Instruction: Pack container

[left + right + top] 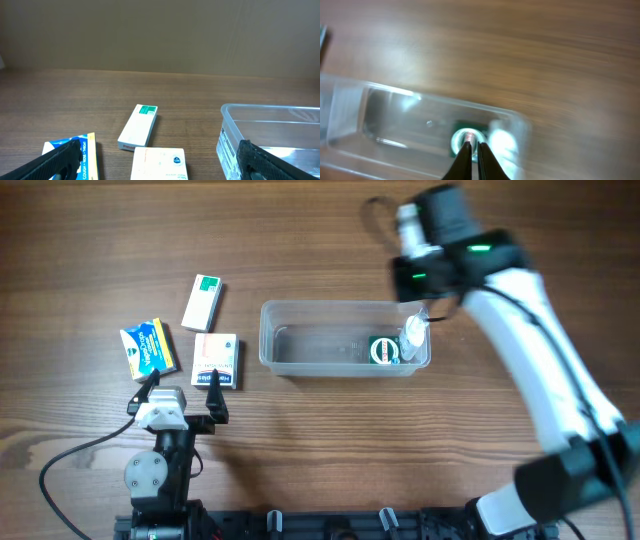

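One container (pixel 400 122) blurred, edge cut off | left fingers (pixel 55 162) wide | right fingers (pixel 462 162) pinched together

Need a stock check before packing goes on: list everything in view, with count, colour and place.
container: one, clear, middle of the table
square box: one, green and white, inside the container near its right end
small bottle: one, clear, at the container's right end beside the square box
green-ended box: one, white with a green end, left of the container, farthest back
blue box: one, blue and yellow, far left
printed box: one, white with orange and blue print, between the blue box and the container
table: one, brown wood
left gripper: one, black, open, just in front of the boxes
right gripper: one, fingers close together, above the square box
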You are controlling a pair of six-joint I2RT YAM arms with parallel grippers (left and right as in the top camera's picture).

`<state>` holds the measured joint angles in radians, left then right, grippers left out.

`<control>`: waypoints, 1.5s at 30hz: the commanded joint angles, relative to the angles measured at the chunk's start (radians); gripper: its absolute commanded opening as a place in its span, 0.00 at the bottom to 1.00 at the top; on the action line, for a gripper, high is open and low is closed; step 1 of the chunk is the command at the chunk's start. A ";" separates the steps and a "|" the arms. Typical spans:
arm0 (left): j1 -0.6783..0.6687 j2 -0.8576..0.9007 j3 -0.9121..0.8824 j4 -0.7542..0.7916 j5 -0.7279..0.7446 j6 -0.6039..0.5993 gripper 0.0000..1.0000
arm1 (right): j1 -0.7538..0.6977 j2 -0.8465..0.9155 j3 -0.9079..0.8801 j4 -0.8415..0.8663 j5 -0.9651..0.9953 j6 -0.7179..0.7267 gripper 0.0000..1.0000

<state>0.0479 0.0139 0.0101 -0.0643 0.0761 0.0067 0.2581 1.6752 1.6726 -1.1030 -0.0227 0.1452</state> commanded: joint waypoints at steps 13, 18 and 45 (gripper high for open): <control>0.000 -0.006 -0.005 -0.005 0.012 0.015 1.00 | -0.271 -0.141 0.022 -0.154 0.006 0.022 1.00; 0.000 -0.006 -0.005 -0.004 0.012 0.015 1.00 | -0.271 -0.140 0.022 -0.147 0.006 0.022 1.00; 0.000 -0.003 0.025 0.076 0.284 -0.328 1.00 | -0.271 -0.140 0.022 -0.139 0.006 0.021 1.00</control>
<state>0.0479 0.0139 0.0082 0.0338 0.3016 -0.1280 -0.0132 1.5425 1.6775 -1.2484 -0.0185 0.1631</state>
